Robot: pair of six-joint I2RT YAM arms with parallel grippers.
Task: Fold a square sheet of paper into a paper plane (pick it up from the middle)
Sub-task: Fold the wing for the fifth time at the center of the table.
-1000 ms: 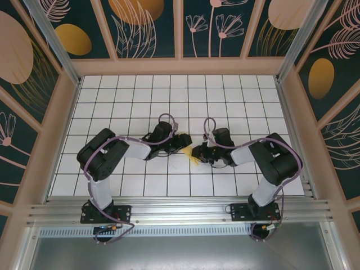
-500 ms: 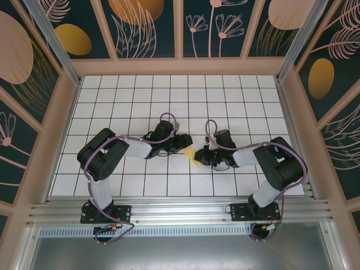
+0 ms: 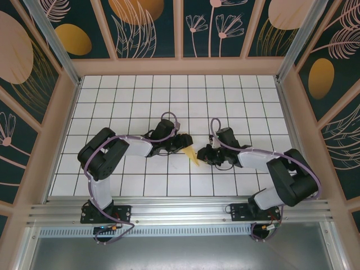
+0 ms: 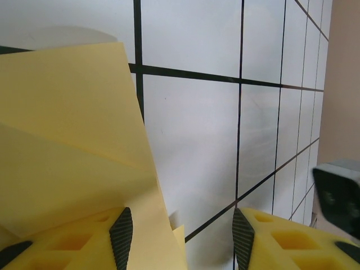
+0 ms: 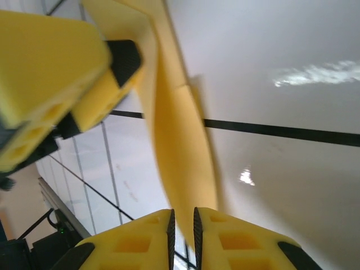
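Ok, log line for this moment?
paper: partly folded | left end effector: open, beside paper | right end effector: shut on paper

Two robot arms stand on one white gridded desk [image 3: 135,95]: the left arm [image 3: 104,154] at about 8 o'clock and the right arm [image 3: 287,174] at about 4 o'clock. There are two bases at 6 o'clock, the left base [image 3: 106,214] and the right base [image 3: 253,212]. There are two hands, the left hand [image 3: 184,140] and the right hand [image 3: 201,153], each with two yellow fingers [image 4: 84,242], four in all. One folded piece of yellow paper [image 3: 193,155] sits at the centre.
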